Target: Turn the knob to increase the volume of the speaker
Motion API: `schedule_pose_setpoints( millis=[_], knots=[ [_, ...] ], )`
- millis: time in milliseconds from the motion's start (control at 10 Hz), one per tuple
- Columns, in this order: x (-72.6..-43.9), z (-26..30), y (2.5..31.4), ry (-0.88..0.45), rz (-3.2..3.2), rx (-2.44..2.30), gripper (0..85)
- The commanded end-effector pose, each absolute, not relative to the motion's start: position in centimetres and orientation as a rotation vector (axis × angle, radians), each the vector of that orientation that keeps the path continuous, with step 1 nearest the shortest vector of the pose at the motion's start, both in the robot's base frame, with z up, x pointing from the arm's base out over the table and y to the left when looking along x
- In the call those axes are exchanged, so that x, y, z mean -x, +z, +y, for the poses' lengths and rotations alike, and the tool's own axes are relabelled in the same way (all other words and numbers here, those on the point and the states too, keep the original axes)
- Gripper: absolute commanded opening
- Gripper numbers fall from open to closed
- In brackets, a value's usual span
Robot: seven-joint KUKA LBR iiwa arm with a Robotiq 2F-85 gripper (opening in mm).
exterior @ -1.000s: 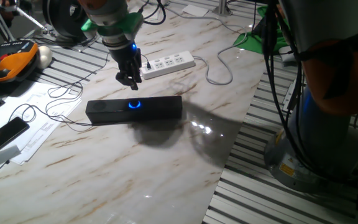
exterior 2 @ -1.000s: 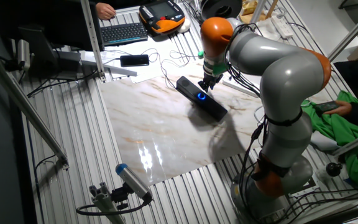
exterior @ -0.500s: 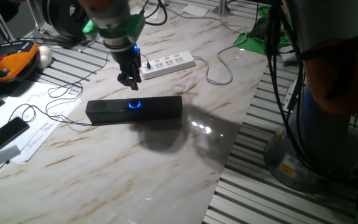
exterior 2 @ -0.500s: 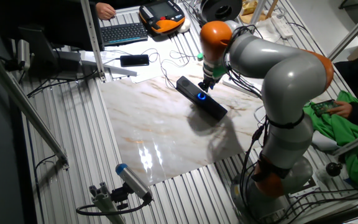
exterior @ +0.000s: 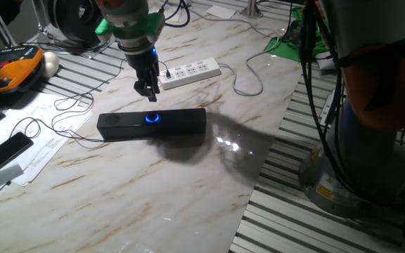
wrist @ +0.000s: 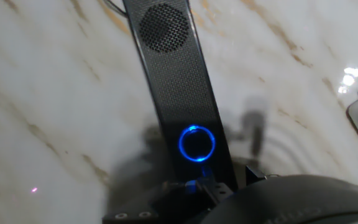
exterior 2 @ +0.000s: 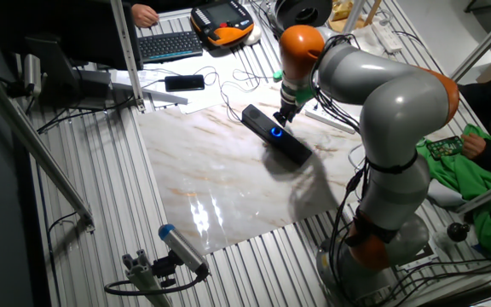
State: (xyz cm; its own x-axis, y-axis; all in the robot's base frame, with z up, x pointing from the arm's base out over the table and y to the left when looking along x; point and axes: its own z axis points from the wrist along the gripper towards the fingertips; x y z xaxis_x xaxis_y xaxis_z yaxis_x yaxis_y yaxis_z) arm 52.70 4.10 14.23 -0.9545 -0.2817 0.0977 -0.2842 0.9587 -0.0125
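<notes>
Above the middle of the tabletop (exterior: 188, 183) the jaws (exterior: 146, 90) hang just over the speaker's back edge, clear of it and holding nothing — the dark fingertips look drawn close together, though how far apart they stand I cannot tell. In the hand view their tips barely show at the bottom edge, just below the knob (wrist: 197, 144), whose blue ring glows around a dark centre. The knob (exterior: 152, 118) sits at the middle of the speaker (exterior: 151, 124), a long black bar lying flat on the marble. Its mesh face (wrist: 179, 93) runs away from the camera towards a round grille. Toward the far edge, beyond the arm, lies a white power strip (exterior: 188, 72) — well apart from the speaker. A flat black phone (exterior: 4, 152) rests on papers off the tabletop's left edge.
</notes>
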Motion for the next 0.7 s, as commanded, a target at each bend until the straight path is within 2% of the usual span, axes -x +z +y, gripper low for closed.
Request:
schedule_pose_setpoints(
  millis=[0,100,200,600],
  knots=[
    [-53.2,4.7,14.0,0.020,-3.008,-0.435,34.0],
    [-53.8,5.2,13.9,0.023,-3.002,-0.448,34.0],
    [-54.3,5.5,13.5,0.031,-2.998,-0.478,51.0],
    [-54.9,6.9,11.2,0.041,-2.971,-0.667,51.0]
  ],
)
